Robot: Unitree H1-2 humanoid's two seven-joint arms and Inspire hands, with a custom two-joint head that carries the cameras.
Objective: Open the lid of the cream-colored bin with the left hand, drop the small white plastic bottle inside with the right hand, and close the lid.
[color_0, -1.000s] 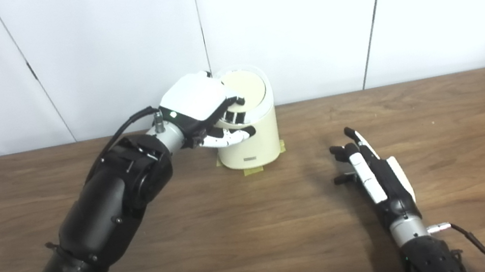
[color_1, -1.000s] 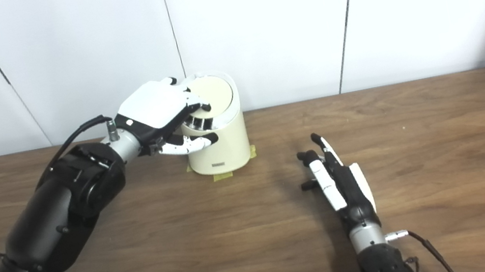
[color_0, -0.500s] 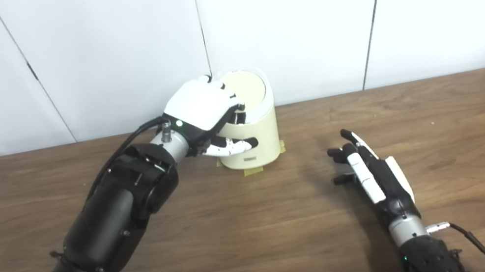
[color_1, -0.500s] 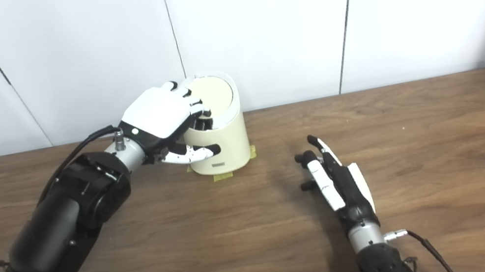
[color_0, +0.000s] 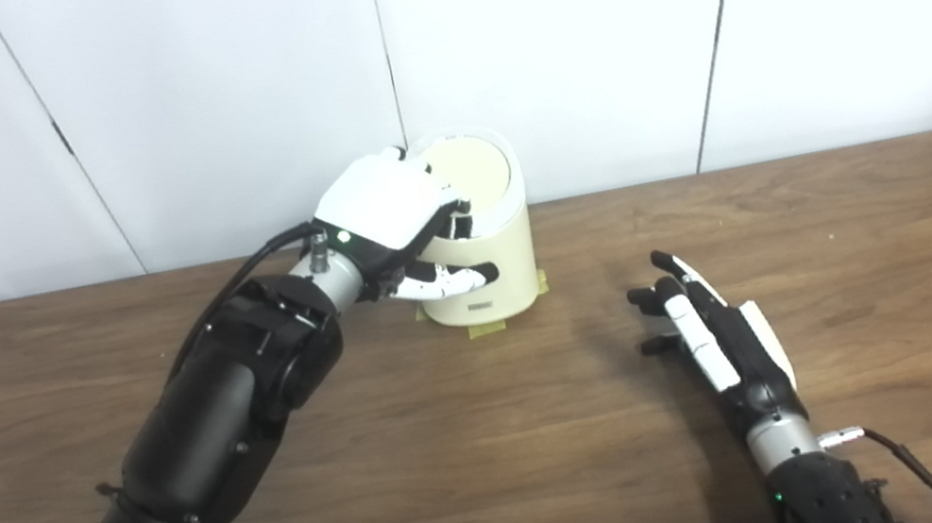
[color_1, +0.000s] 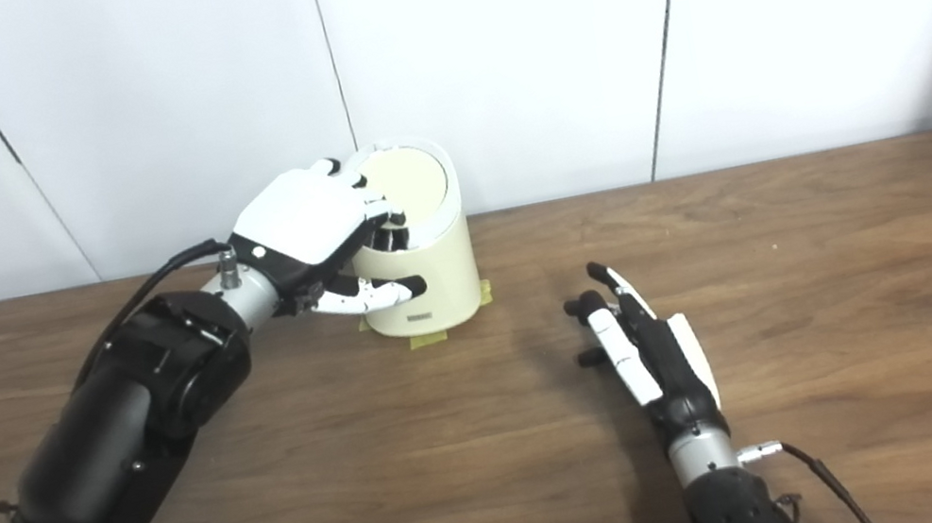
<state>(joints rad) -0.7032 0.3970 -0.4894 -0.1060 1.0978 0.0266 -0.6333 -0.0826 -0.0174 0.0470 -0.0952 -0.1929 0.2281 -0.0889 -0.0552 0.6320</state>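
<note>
Fingers [color_0: 459,222] of the left hand [color_0: 386,218] are being curled over the cream-colored bin's [color_0: 478,245] closed lid [color_0: 470,176] at centre frame; the right hand [color_0: 708,329] is being held empty, fingers spread, above the wooden table [color_0: 499,447] at lower right.

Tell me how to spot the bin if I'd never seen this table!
Look at the brown wooden table, then along its far edge by the white wall. The bin stands there, left of the middle, on bits of yellow tape, with the left hand at its top. It's the only cream-colored round tub, with a slanted flat lid.
</note>
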